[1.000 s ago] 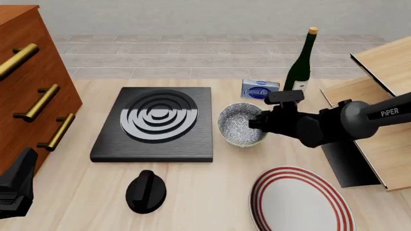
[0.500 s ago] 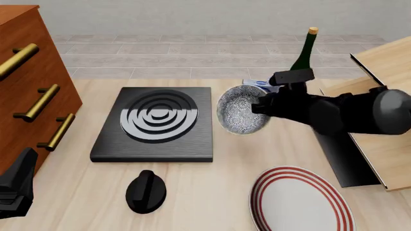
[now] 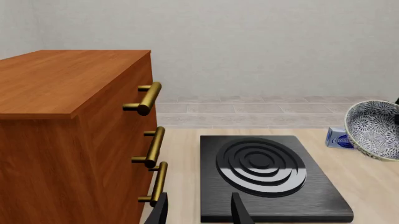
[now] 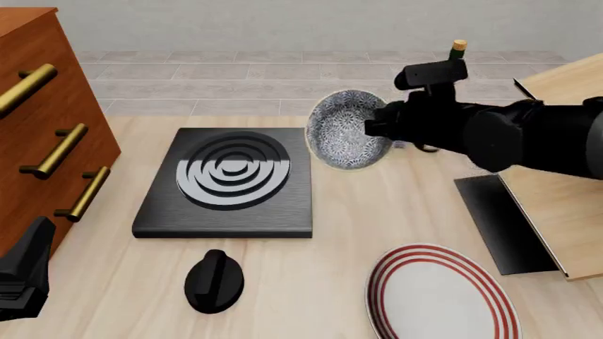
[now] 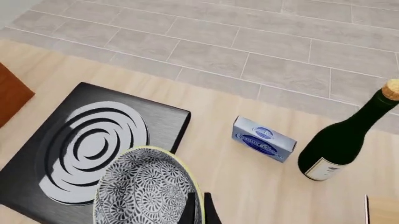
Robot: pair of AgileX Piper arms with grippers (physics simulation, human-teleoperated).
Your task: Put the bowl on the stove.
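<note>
The speckled blue-grey bowl (image 4: 344, 129) hangs tilted in the air, above the table just right of the stove's far right corner. My right gripper (image 4: 375, 127) is shut on its rim; the right wrist view shows the bowl (image 5: 146, 192) with the fingers (image 5: 198, 210) pinching its edge. The bowl also shows at the edge of the left wrist view (image 3: 376, 129). The black stove (image 4: 231, 180) with its silver ring burner lies flat at centre left. My left gripper (image 4: 24, 272) rests low at the near left, open and empty, its fingers (image 3: 238, 210) apart.
A wooden drawer cabinet (image 4: 38, 120) with brass handles stands at the left. A black knob (image 4: 215, 280) and a red-ringed white plate (image 4: 441, 293) lie near the front. A green bottle (image 5: 343, 140) and a blue box (image 5: 264, 138) stand behind the bowl. Wooden boards (image 4: 556, 176) lie at right.
My right gripper has lifted the bowl off the table, carried it up and slightly left towards the stove, and tilted it on its side. The left arm has not moved.
</note>
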